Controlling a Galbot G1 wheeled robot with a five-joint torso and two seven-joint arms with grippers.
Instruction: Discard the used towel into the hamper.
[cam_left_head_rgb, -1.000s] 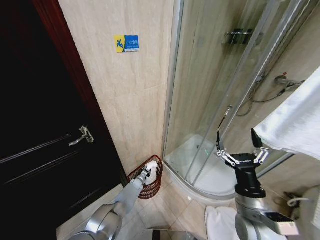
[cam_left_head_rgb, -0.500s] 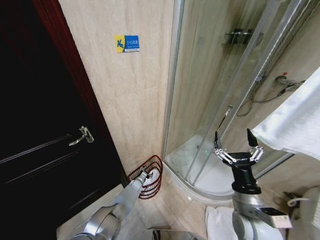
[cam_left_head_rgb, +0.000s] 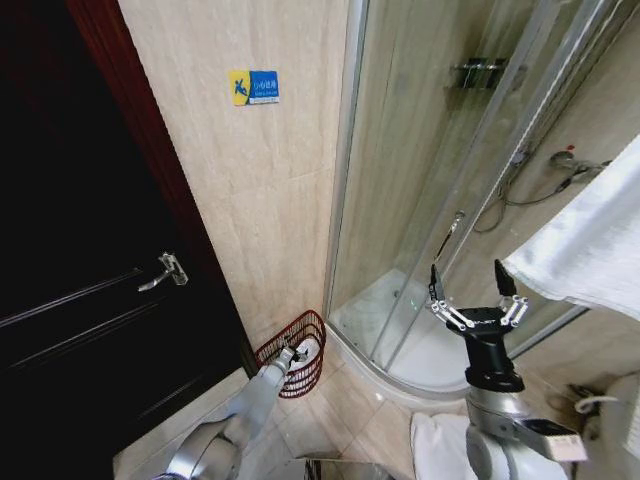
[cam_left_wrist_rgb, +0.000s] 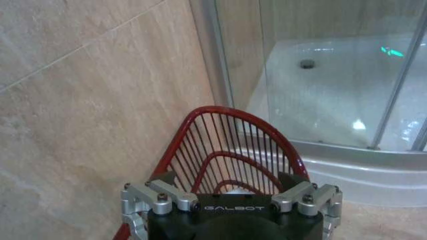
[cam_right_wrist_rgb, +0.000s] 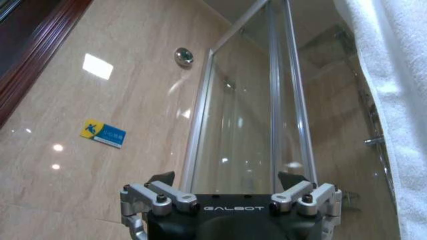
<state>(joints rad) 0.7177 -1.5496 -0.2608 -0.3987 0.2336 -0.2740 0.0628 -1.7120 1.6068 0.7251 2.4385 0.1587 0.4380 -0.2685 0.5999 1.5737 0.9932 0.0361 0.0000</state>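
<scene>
Two arms are out, and only the left one is at work. Lower left of centre in the head view, the left gripper (cam_left_head_rgb: 291, 355) sits at the near rim of the hamper (cam_left_head_rgb: 312, 328), a red wire basket on the floor between the tiled wall and the shower tray (cam_left_head_rgb: 385, 310). Its fingers are spread and hold nothing; the used towel (cam_left_head_rgb: 308, 350), a white bundle, lies inside the hamper just ahead of them. Further right, the right gripper (cam_left_head_rgb: 473, 292) is raised, fingers splayed and empty, beside a hanging white towel (cam_left_head_rgb: 590, 245).
</scene>
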